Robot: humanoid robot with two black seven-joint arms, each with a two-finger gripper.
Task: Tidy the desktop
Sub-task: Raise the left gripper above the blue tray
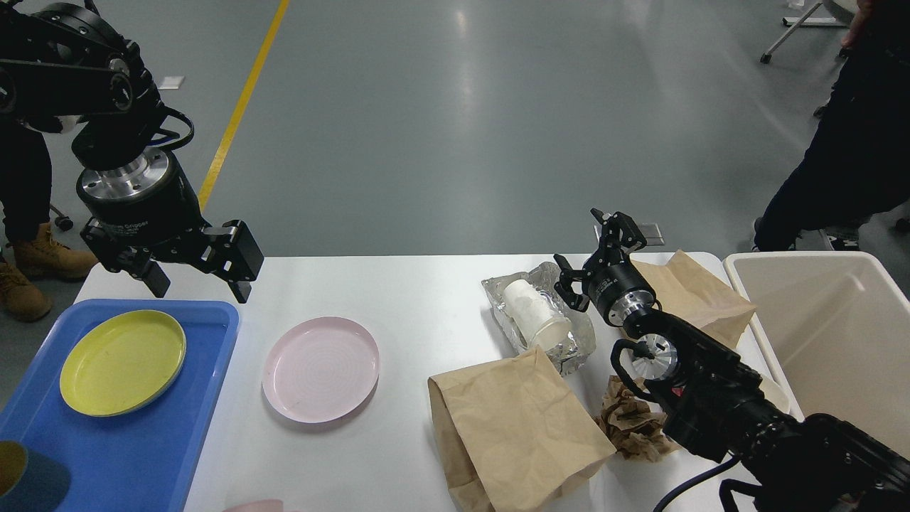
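The white desktop (412, 291) spans the lower view. My left gripper (199, 284) hangs open and empty above its far left, just beyond the blue tray (142, 455) that holds a yellow plate (122, 361). A pink plate (320, 368) lies on the desktop to the tray's right. My right gripper (584, 257) stands open and empty at the back right, beside a foil container (572, 348) with a white paper cup (537, 314) lying in it. A brown paper bag (513, 430) lies in front, another bag (693, 295) behind my right arm, and crumpled brown paper (629, 423) next to the arm.
A cream-white bin (825, 334) stands at the table's right end. A dark cup (28, 480) sits at the tray's near left corner. A pink rim (256, 506) shows at the bottom edge. People stand at the far left (28, 213) and far right (846, 163).
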